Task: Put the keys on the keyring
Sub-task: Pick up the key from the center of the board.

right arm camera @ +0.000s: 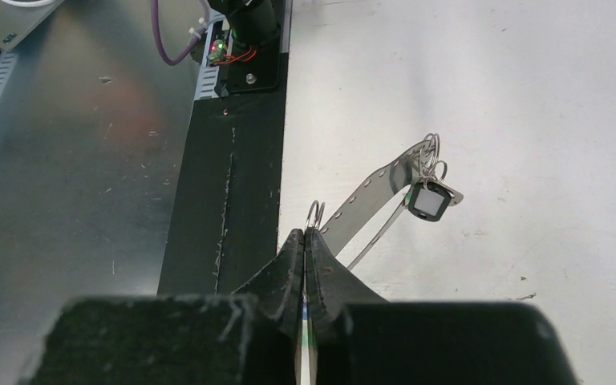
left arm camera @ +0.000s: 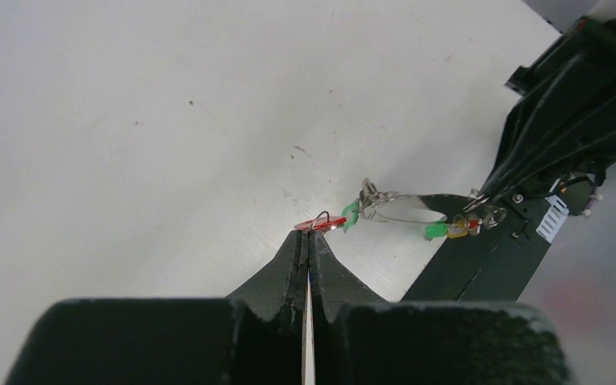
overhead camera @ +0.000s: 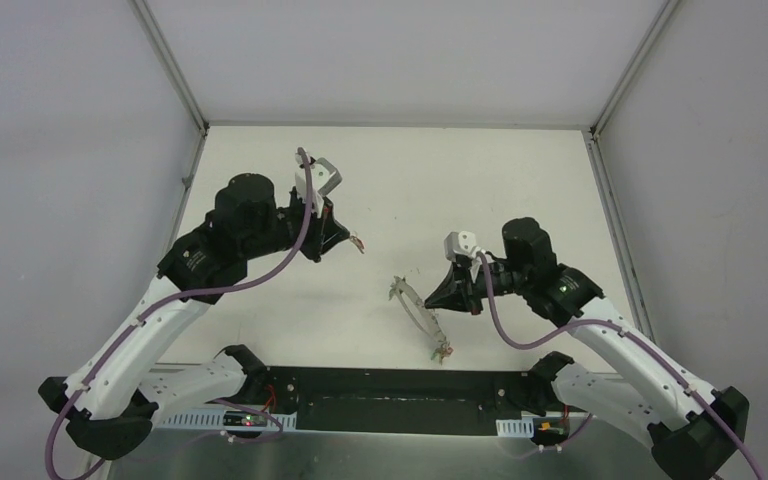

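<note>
Now, left gripper: clenched on red-headed key, likely light and slippery; best pinched by its head.
Right gripper: apparently clamped on keyring, thin, probably springy.

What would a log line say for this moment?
left gripper: shut on red-headed silver key | right gripper: shut on large grey metal keyring | key and keyring: apart | threading: not yet done
</note>
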Robot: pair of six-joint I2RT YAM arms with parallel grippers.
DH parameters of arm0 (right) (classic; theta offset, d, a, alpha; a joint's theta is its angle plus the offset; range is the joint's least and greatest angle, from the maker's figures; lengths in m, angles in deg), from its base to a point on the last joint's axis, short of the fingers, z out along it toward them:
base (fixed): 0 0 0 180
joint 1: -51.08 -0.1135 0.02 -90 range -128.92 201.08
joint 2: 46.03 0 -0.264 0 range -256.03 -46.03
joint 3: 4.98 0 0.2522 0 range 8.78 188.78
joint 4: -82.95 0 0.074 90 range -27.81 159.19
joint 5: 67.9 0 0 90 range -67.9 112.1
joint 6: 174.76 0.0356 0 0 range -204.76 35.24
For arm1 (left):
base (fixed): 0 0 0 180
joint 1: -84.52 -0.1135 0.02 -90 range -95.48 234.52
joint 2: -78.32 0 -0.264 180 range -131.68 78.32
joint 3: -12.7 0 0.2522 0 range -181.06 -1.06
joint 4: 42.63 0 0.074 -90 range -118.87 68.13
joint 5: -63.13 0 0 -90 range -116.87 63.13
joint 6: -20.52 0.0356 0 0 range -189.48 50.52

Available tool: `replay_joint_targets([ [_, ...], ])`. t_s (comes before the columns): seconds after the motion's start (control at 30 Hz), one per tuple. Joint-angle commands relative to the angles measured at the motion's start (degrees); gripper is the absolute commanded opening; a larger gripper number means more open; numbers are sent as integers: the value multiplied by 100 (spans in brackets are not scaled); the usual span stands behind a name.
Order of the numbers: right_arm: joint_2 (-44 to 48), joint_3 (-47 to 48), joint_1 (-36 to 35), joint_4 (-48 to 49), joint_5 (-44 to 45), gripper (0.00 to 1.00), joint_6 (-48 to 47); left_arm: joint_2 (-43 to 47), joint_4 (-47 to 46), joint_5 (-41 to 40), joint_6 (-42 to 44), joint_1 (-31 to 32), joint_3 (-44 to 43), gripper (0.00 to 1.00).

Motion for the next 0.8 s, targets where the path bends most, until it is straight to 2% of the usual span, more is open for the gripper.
replay_joint_targets([
  [0.0,-271,558,-160,-379,-375,0,-721,-9,-332,563,508,-51,-537,0],
  [0.2,-648,954,-543,-783,-200,0,-1214,-305,-576,1171,334,-31,-816,0],
  [0.37,-681,1034,-705,-665,-230,0,-1294,-480,-793,1315,197,227,-801,0],
  [0.6,-539,986,-756,-491,-113,0,-1250,-519,-795,790,181,1140,-855,0],
  [0.77,-473,978,-785,-491,-118,0,-1241,-394,-498,485,-349,1393,-868,0],
])
